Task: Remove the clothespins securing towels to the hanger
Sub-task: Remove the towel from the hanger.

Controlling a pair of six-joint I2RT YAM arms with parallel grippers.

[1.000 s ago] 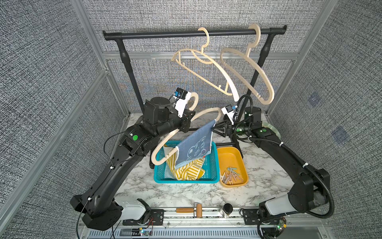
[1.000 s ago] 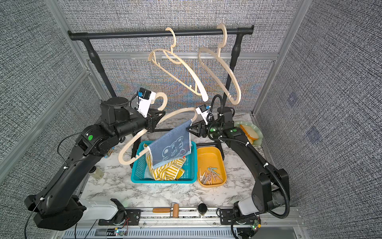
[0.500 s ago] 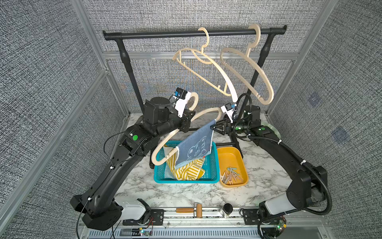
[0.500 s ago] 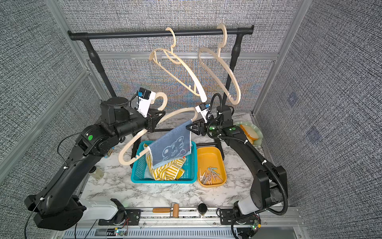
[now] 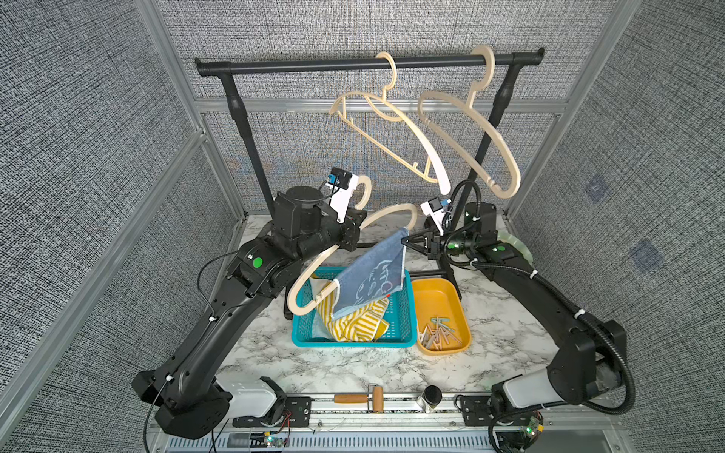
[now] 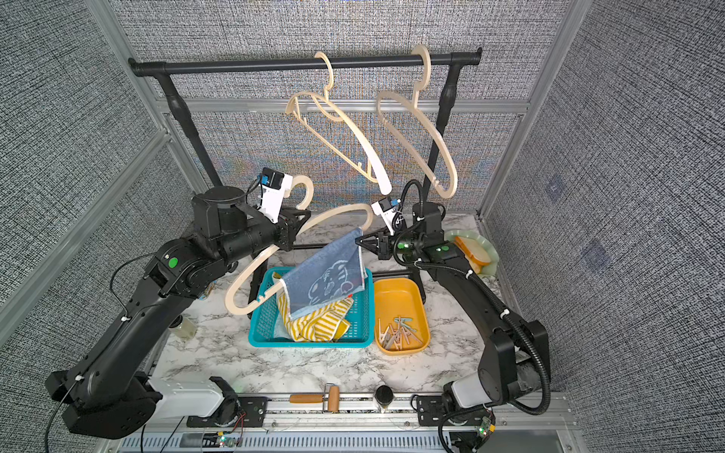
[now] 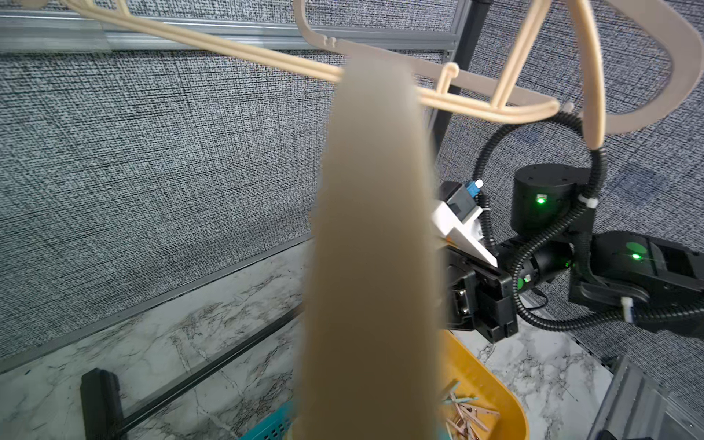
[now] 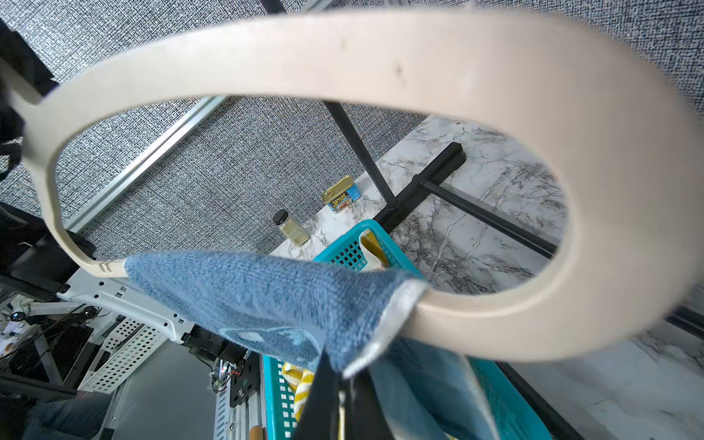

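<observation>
The beige looped plastic hanger (image 8: 381,57) looked smooth and matt. The dark blue terry cloth towel (image 8: 247,289) was nubbly. The teal plastic mesh basket (image 5: 353,344) and orange plastic tray (image 5: 435,294) shone faintly on the glossy marble-patterned tabletop (image 5: 333,368); the grey wall panels (image 5: 78,117) looked coarsely woven.

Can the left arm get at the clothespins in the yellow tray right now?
Probably not. The left gripper is shut on the beige plastic hanger carrying the dark blue towel, so it has no free grip, and the yellow plastic tray of pastel clothespins sits beyond the teal plastic basket.
</observation>
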